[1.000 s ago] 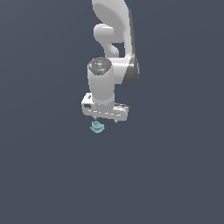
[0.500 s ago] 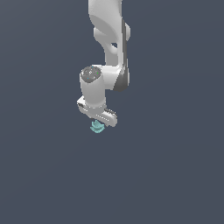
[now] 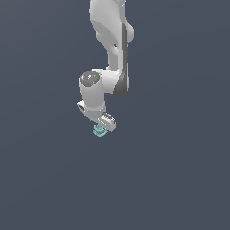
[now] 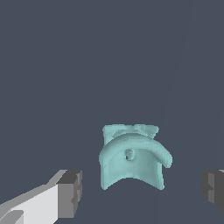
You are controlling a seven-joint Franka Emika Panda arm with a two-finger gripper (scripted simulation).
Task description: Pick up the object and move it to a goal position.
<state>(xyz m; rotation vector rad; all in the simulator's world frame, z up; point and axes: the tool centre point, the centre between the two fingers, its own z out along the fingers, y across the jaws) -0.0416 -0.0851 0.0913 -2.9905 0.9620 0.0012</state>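
**Jaws Apart Above the Teal Object**

The jaws stand apart. In the wrist view, the two dark grey fingertip pads (image 4: 70,194) sit at opposite sides of the frame with a wide gap between them, and neither pad touches the object (image 4: 131,157). The object lies in that gap, slightly nearer one pad than the other, with clear space on both sides.

In the exterior view, the gripper (image 3: 101,127) of the white arm (image 3: 110,58) points down and is tilted, with its body angled toward the exterior view's right. The object (image 3: 99,131) shows just beneath the gripper, partly covered by it; most of it is visible.

Surroundings: the tabletop (image 3: 179,170) is a uniform dark blue-grey surface. Nothing stands between the pads and the object. Only the gripper's own body blocks part of the object in the exterior view.

Appearance of the object: light teal, small, irregular in outline. The wrist view shows a curved, raised band arching across its face, a small dark hole near the centre, a jagged far edge and a concave near edge. Its surface is matte with soft shading.

Markings: no readable writing or labels appear on the object, gripper or arm.
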